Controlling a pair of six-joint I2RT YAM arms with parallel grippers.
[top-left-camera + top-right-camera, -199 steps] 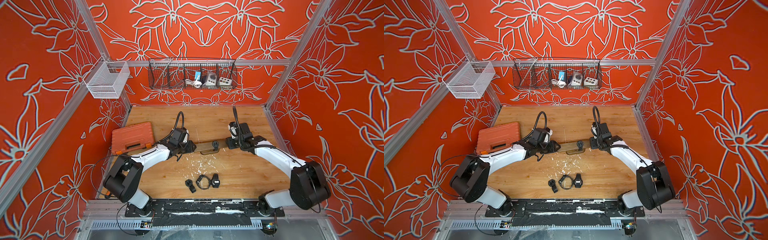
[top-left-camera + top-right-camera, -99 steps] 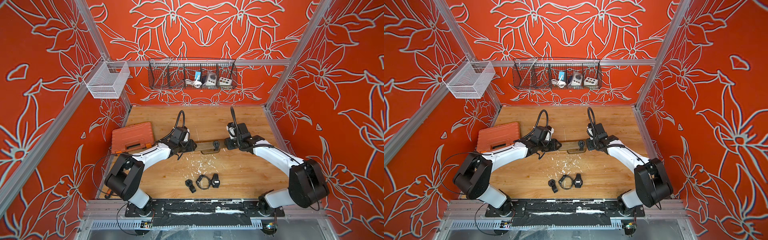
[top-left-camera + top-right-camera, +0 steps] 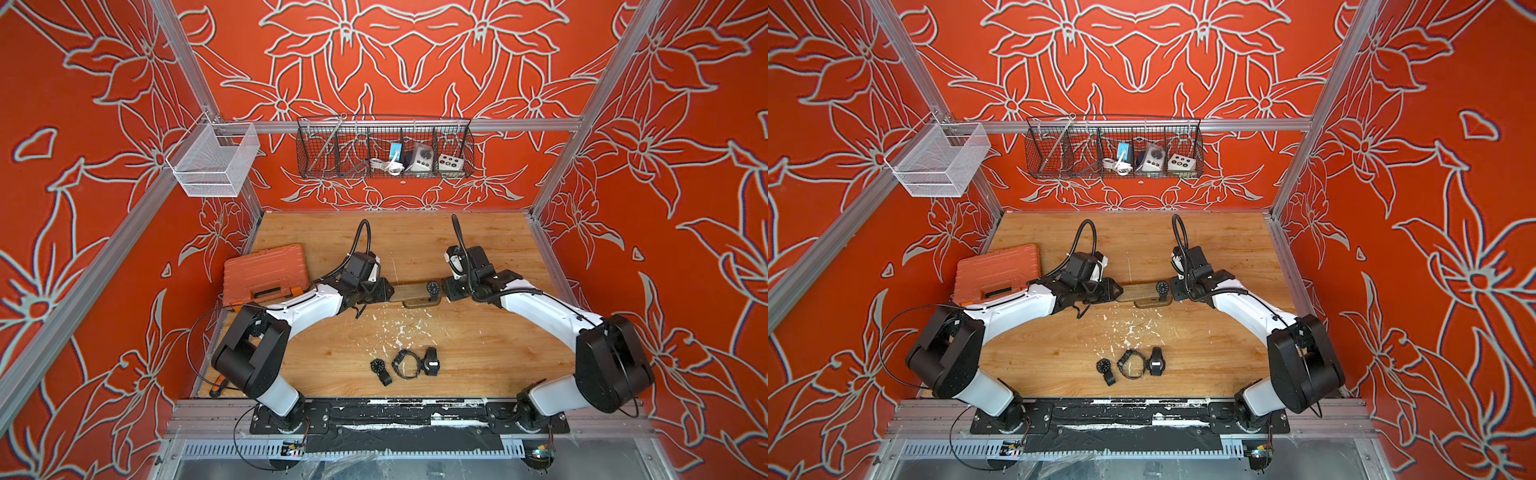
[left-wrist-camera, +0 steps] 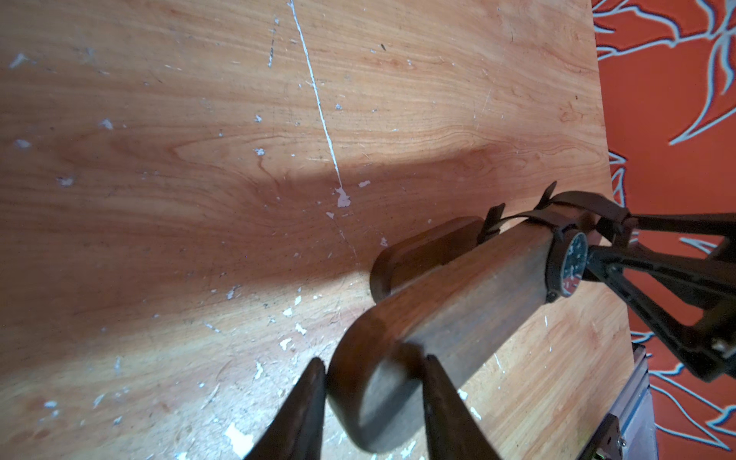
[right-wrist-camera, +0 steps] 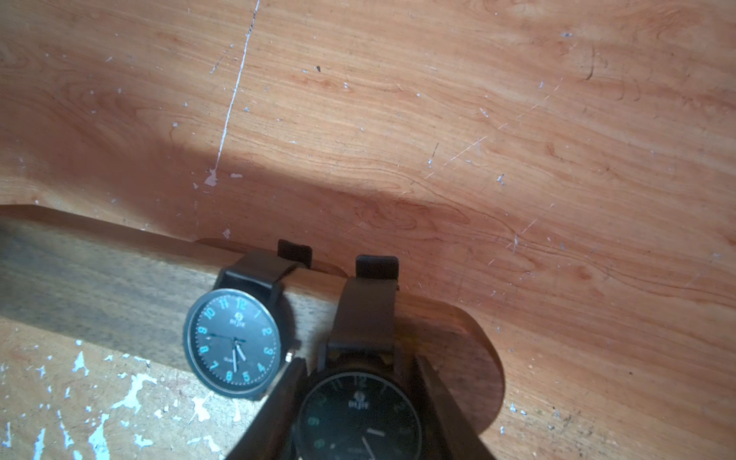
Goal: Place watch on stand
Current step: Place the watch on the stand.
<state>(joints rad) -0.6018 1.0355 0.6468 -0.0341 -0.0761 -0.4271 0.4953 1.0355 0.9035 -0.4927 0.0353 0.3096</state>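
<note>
Stand (image 3: 409, 291) sat at the middle of the table (image 3: 415, 245), left end effector (image 4: 374, 360) parted wide, straddling its rounded end, right end effector (image 5: 358, 364) clamped on a dark-faced watch (image 5: 358, 422) whose strap draped over the bar's other end, second watch (image 5: 233, 342) just beside it

Orange-red floral booth, pale wood bench, and two white-and-black robot arms (image 3: 307, 305).

The walls (image 3: 83, 124) are orange-red, patterned with large flowers outlined in pale grey. The bench (image 3: 478, 353) is honey-coloured wood grain, flecked with white. The tool case (image 3: 266, 272) is orange with a black handle. The stand (image 4: 470, 294) is mid-brown wood with a darker brown base. The grey-dialled watch (image 5: 235, 342) has a black strap and turquoise numerals. The black-dialled watch (image 5: 358, 418) has dim green numerals and a dark strap. Three more watches (image 3: 405, 365) are black. The wire basket (image 3: 324, 158) is black and the mesh basket (image 3: 216, 166) is white.
</note>
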